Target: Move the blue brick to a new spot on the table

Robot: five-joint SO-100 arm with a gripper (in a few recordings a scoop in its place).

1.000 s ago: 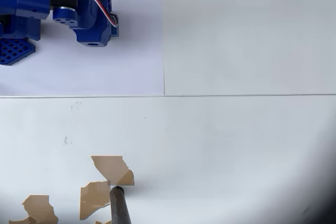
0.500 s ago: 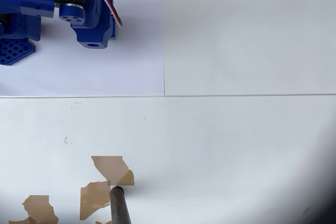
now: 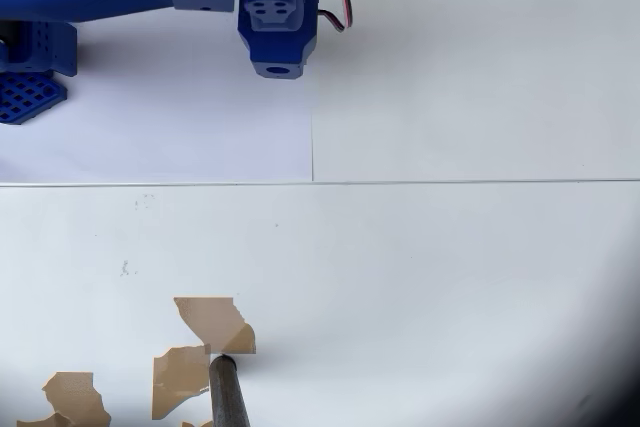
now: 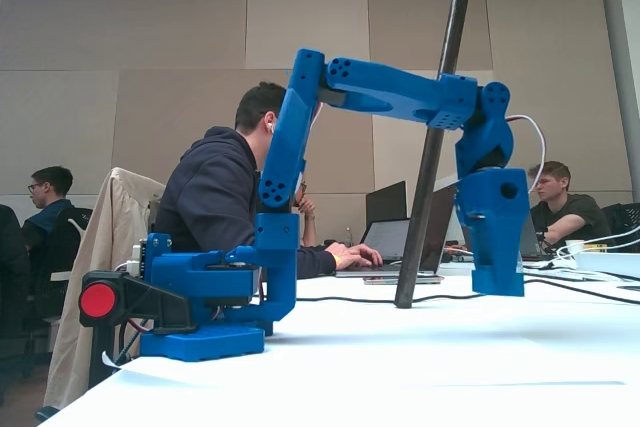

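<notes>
Above the white worktop (image 3: 450, 277), at the upper left of the overhead view, the blue end effector (image 3: 280, 42) points straight down; whether its jaws are wide or narrow cannot be told. From the fixed view it hangs at (image 4: 497, 247), near the surface. Brown tape patches (image 3: 210, 322) lie lower left

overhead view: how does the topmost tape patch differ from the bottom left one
The topmost torn brown tape patch touches the tip of the dark round pole; the bottom-left torn brown tape patch lies clear of it. The topmost looks a little larger. Both lie flat on the white table.
</notes>
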